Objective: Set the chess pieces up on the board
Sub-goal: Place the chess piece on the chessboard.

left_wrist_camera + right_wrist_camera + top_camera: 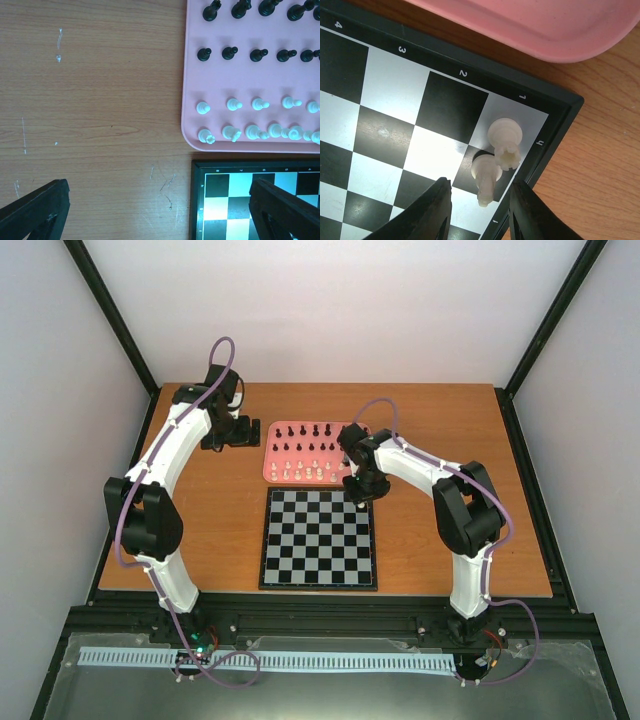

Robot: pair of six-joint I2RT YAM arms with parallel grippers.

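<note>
Both arms share 1 construction. The left arm (pixel 176 445) and right arm (pixel 412 464) consist of smooth white link shells joined by bulky black joint housings, and each ends in a black wrist section. 1 thin purple cable (pixel 119 532) is routed along the outside of each arm, standing off in loose loops near the wrist and below the black base block. The left gripper (pixel 159 187) and right gripper (pixel 481 184) each carry 2 matte black fingers (pixel 35 215) with angular edges and a slightly rough surface.
</note>
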